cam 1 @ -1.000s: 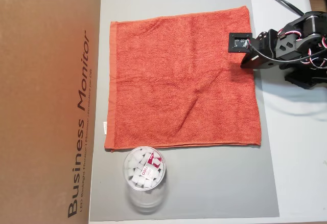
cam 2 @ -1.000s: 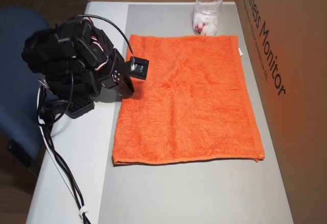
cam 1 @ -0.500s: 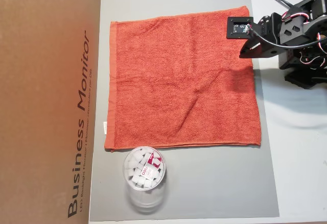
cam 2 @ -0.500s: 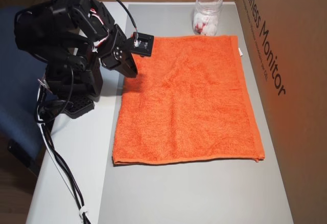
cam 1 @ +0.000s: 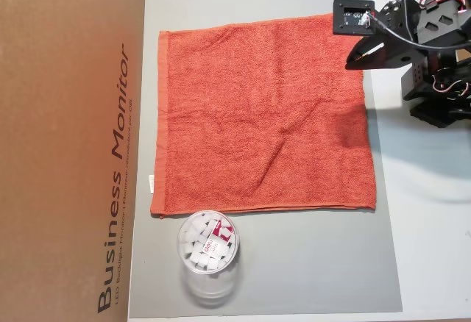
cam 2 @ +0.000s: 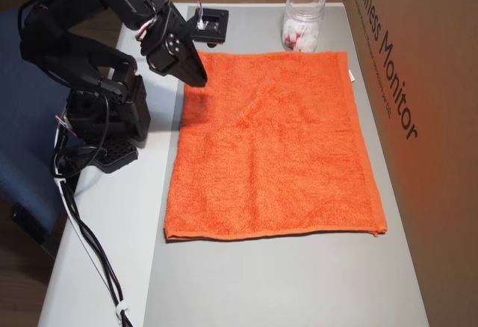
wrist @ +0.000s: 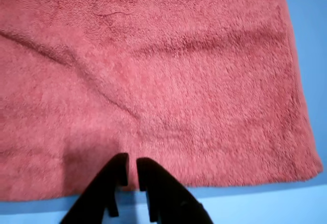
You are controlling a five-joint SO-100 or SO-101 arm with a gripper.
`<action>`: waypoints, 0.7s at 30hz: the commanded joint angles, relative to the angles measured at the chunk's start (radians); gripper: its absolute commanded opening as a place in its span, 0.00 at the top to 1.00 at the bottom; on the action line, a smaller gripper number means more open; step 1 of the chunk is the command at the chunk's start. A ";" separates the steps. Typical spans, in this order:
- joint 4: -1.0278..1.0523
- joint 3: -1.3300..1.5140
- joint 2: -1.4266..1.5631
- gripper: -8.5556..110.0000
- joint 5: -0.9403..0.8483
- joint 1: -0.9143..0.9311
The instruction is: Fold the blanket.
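Blanket lies flat, folded in half on the grey counter. End effector hovers above its near edge, fingers nearly pressed together, holding nothing. Risk: descending without spreading pushes and bunches the hem, no pinch.

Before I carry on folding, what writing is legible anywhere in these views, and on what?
"Business Monitor": large dark print on the cardboard box, also seen on it in another overhead view.
Small line beside it on the box: too small to read.
Red label inside the clear jar: blurred, unreadable.
White tag on the blanket: no readable text.
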 commanded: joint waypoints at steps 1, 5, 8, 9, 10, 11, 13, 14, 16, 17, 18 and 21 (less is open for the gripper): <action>0.104 -0.106 -0.025 0.93 -0.009 0.000; 0.213 -0.215 -0.075 0.93 -0.005 0.000; 0.256 -0.290 -0.112 0.93 -0.008 0.000; 0.256 -0.308 -0.121 0.93 -0.008 0.000; 0.256 -0.325 -0.130 0.93 -0.008 -0.002; 0.256 -0.341 -0.137 0.93 -0.008 -0.002; 0.256 -0.365 -0.150 0.93 -0.008 -0.008; 0.256 -0.376 -0.156 0.93 -0.008 -0.023; 0.256 -0.405 -0.167 0.93 -0.008 -0.060; 0.256 -0.419 -0.172 0.93 -0.008 -0.078; 0.256 -0.433 -0.178 0.93 -0.005 -0.098; 0.256 -0.463 -0.201 0.93 0.003 -0.156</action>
